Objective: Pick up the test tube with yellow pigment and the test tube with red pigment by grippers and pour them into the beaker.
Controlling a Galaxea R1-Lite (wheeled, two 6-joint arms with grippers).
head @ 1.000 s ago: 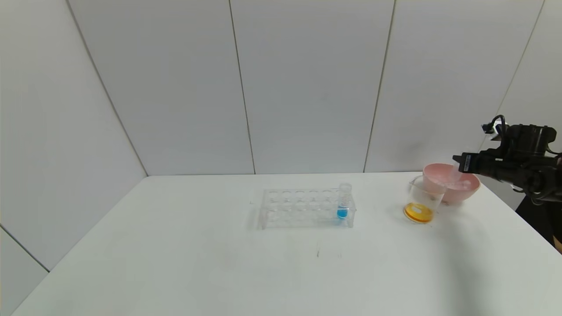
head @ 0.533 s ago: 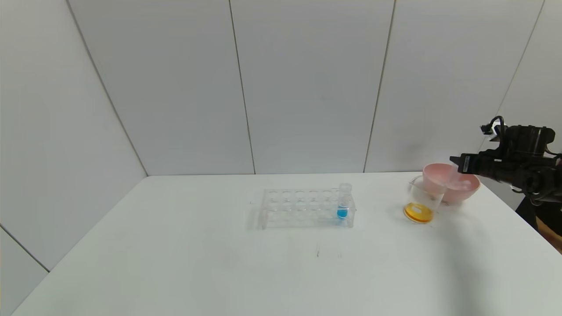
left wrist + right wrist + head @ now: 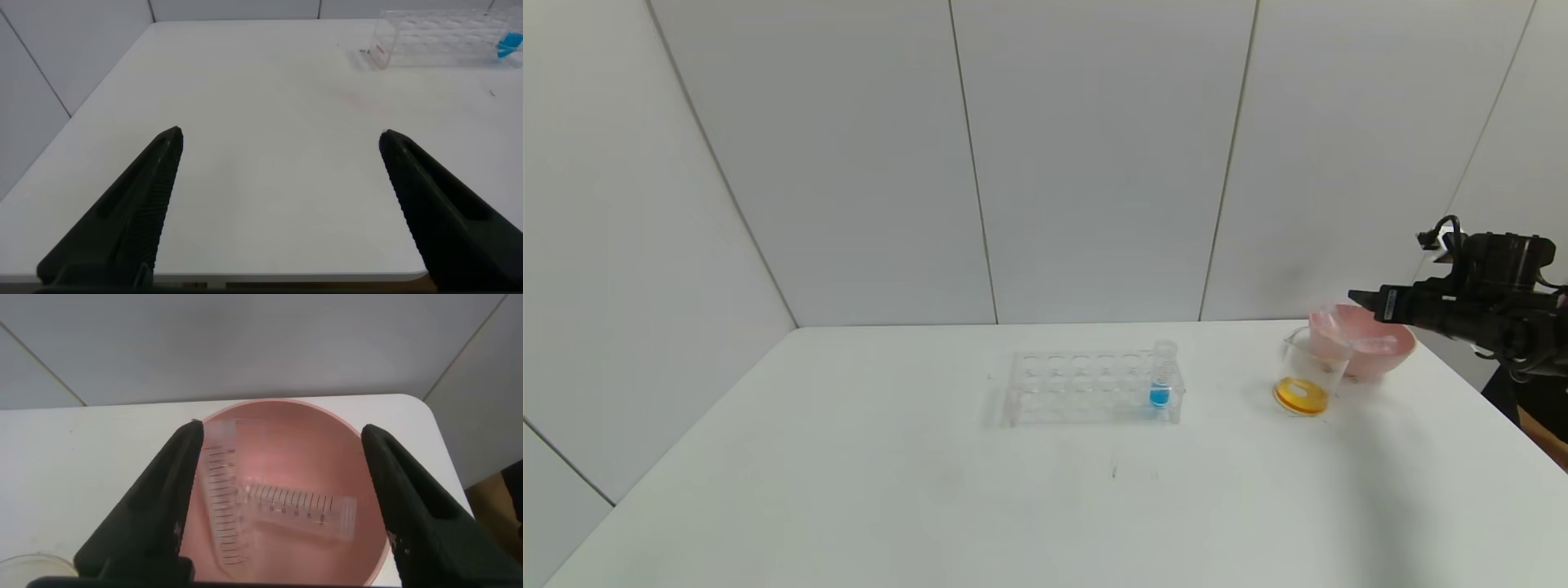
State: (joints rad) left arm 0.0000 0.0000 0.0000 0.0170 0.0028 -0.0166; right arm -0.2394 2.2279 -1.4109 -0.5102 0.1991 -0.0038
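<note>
A: White tabletop (image 3: 866, 490), pale panelled walls behind it. What stands on it?

B: A clear rack (image 3: 1092, 387) mid-table with one tube of blue liquid (image 3: 1161, 377) in its right end. To the right, the beaker (image 3: 1308, 372) with orange-yellow liquid at its bottom, and just behind it, touching or nearly so, a pink bowl (image 3: 1372, 351).

A: And the pincers?

B: The right pincer (image 3: 278, 457) hangs over the bowl, fingers spread wide and gripping nothing. In the head view its arm reaches in from the right edge, and its tip covers part of the bowl's far rim.

A: Where are the tubes?

B: Two clear graduated tubes lie in the bowl: one (image 3: 222, 494) slanting beside the pincer's finger, the other (image 3: 298, 508) across it, their ends touching or overlapping. Both look drained; which one held yellow and which red, I cannot tell. The first tube's upper end sits right by the fingertip; I cannot tell if they touch.

A: The left pincer?

B: The left pincer (image 3: 279, 140) is spread wide above the bare near-left tabletop, well apart from the rack. The head view does not catch it.
</note>
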